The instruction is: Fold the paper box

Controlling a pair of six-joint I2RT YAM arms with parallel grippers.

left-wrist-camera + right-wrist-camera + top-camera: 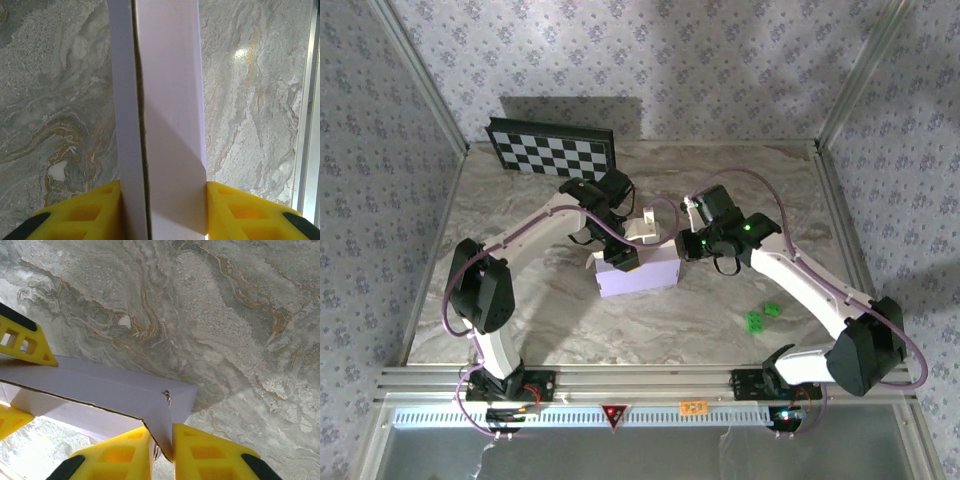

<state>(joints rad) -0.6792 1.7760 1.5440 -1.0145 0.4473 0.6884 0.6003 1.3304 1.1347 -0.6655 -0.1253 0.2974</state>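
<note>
- Grip on the left: the left claw [162, 220] stands at a middling width. Its yellow fingers [85, 212] stand on either side of an upright wall of the box [170, 125], not yet clamped on it.
- A dark seam runs up that wall, where two layers of cardboard seem to lie against each other.
- The right claw [162, 455] is narrow. Its fingers flank a thin wall at the right end corner of the box and look pinched on that cardboard.
- The box is pale lavender and sits in the middle of the counter [750, 200], between the two claws, with a long side facing the near edge.
- In the overhead view, the left claw's white camera mount shows just behind the box on its far side.
- A checkerboard panel [552, 150] leans at the far left of the counter, and small green bits [761, 316] lie to the near right. Both are well apart from the box.
- Step in hand, as I judge it: the walls are up, and the right end is being squared and pressed home while the left claw waits at the body.
- The next move probably calls for a firm hold on the left. The right claw would then let go of the corner and bring a flap over without buckling the thin walls.
</note>
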